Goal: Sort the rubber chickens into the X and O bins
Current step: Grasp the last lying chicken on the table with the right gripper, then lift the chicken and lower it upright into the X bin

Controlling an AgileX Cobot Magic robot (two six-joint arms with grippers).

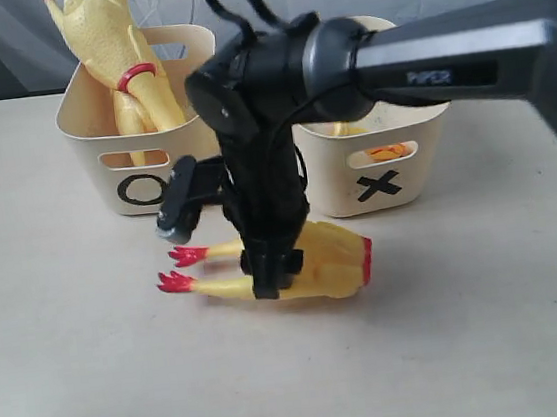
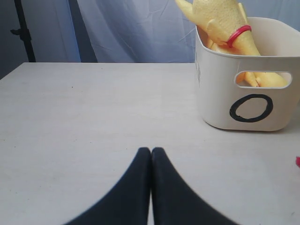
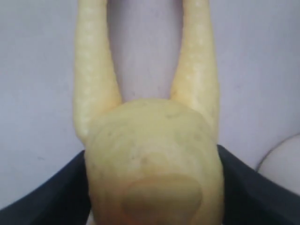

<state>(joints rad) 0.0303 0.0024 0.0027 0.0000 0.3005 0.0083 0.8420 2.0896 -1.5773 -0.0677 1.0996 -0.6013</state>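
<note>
Headless yellow rubber chicken body (image 1: 330,263) lies on pale desk (image 1: 476,347) near cream plastic X bin (image 1: 426,177); right fingers (image 3: 42,201) grasp its torso; left fingers (image 2: 136,197) pressed together, empty; risk: soft rubber squirms free on lift; trailing legs snag bin rim.

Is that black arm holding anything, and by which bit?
Yes. The jaws of the right arm clasp the headless yellow rubber chicken across its fat body. The left jaws hold nothing.

In the right end effector (image 1: 271,270), the headless chicken (image 3: 150,154) is pebbled, matt yellow rubber; counter (image 1: 456,349) beneath smooth, matt.
</note>
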